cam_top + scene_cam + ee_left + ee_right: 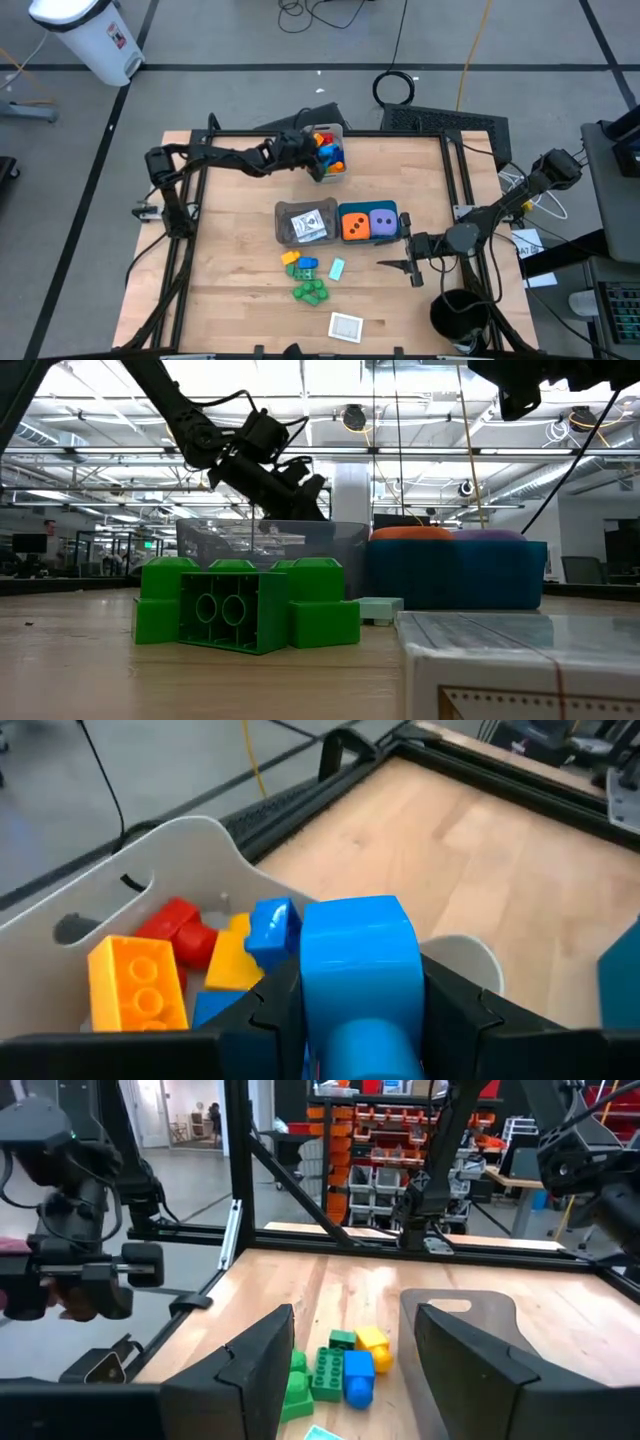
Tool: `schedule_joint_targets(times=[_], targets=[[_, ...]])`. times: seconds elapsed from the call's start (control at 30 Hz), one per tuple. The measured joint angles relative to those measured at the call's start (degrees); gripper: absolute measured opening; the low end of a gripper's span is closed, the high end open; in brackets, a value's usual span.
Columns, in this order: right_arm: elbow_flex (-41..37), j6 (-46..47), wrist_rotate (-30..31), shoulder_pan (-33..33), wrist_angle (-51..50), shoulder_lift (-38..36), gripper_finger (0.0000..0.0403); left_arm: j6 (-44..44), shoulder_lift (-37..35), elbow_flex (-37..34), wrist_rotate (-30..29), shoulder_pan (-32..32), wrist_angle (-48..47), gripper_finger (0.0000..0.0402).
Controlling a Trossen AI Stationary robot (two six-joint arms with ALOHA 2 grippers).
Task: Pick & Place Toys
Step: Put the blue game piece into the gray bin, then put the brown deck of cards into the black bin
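Holding a blue brick between my left gripper fingers, clamped on its two flat side walls, hanging over the pale grey bin at the table's far edge. Brick looks like light, stiff, hollow plastic, with smooth, probably slick faces. Gripping the flat sides square, as here, seems the safest hold; a corner pinch would likely let it twist out. No fragility worry, I'd say, so a short drop should be fine.

Below in the bin: orange brick, red brick, yellow brick, and a smaller blue brick, all loosely piled. Step looks like release into this bin.

Farther out on the table: grey bin holding cards, teal bin with an orange die and a purple die. In front of those, still loose: green bricks, a yellow-and-blue brick cluster, a pale teal piece, and a white-edged card near the front edge.

My right gripper waits just beside the teal bin, fingers apart, nothing in them.
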Motion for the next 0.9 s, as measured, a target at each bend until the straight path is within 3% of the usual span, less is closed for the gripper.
schedule_joint_targets(times=[0.57,0.77,0.9], targets=[[0.0,-0.1,0.0,0.0,-0.5,0.0,0.0201,-1.6,-1.0,0.0,0.1,-0.3,0.2,0.0285],[0.0,0.8,-0.2,0.1,-0.5,0.0,0.0201,-7.9,-12.3,0.1,7.4,-0.1,-10.1,0.0295],[0.0,3.7,-0.7,0.2,-0.5,0.0,0.0201,-6.5,-22.8,-0.5,10.5,-2.7,-19.3,0.0296]])
